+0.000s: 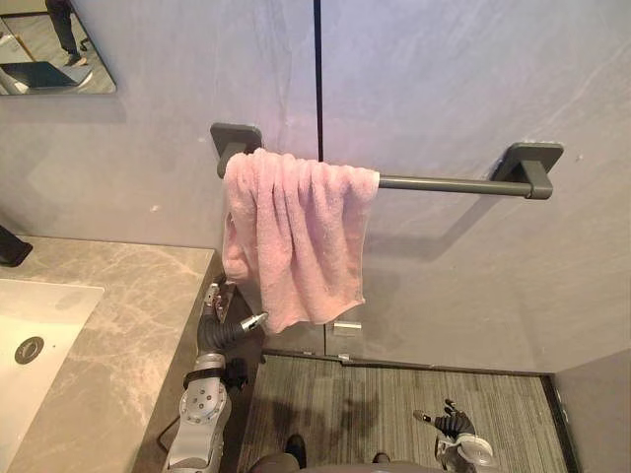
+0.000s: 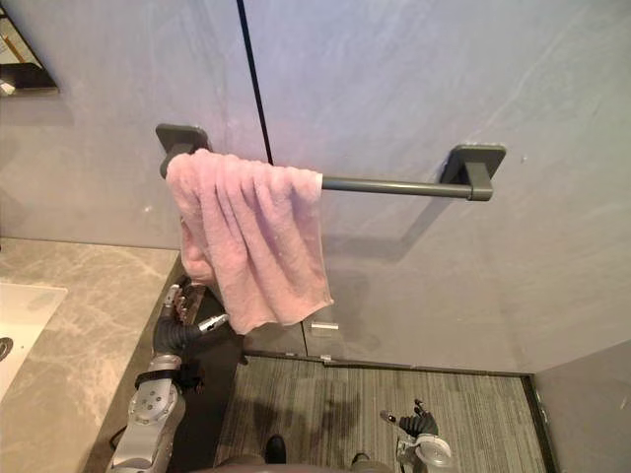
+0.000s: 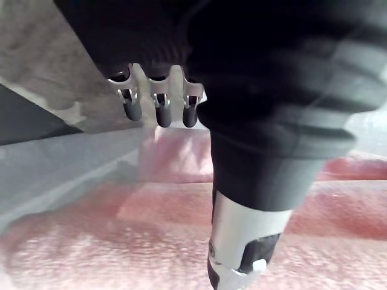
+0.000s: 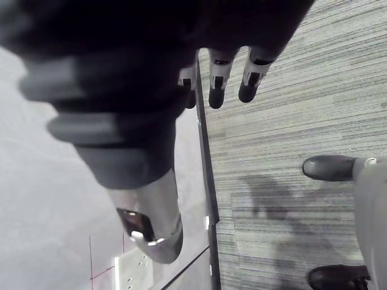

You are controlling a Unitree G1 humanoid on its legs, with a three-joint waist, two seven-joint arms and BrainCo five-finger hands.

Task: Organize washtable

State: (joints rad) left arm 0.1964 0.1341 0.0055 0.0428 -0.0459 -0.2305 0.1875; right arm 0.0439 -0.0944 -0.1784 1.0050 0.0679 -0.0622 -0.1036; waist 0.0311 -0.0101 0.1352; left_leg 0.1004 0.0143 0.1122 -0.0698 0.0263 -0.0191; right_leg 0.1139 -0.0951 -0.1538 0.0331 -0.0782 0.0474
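- Left hand (image 1: 219,317) raised beside the edge of the tabletop (image 1: 128,315); palm upright; fingers (image 3: 162,112) loosely extended, thumb (image 3: 242,235) stretched out to the side; released, grasping nothing
- Pink towel (image 1: 296,236) hangs just above and to the right of the left hand; draped over the left end of a dark grey towel bar (image 1: 454,184) on the wall; bunched in folds, lower hem uneven
- Left thumb tip sits just beside the towel's lower left edge; cannot tell whether it touches
- Left wrist view: pink pile of the towel lies close past the fingers; no cloth between fingers and thumb
- Rest of the bar, to the right of the towel, is bare; it runs well above the right hand
- Right hand (image 1: 449,424) low, well below and to the right of the towel, over the striped floor (image 1: 394,394); fingers (image 4: 216,90) hang relaxed, thumb out; released, nothing in it
- Tabletop is grey-veined stone, to the left of the left hand; white sink (image 1: 39,325) set in it farther left; dark faucet (image 1: 12,246) at its far edge
- Mirror (image 1: 54,49) on the wall, high and far left of the left hand
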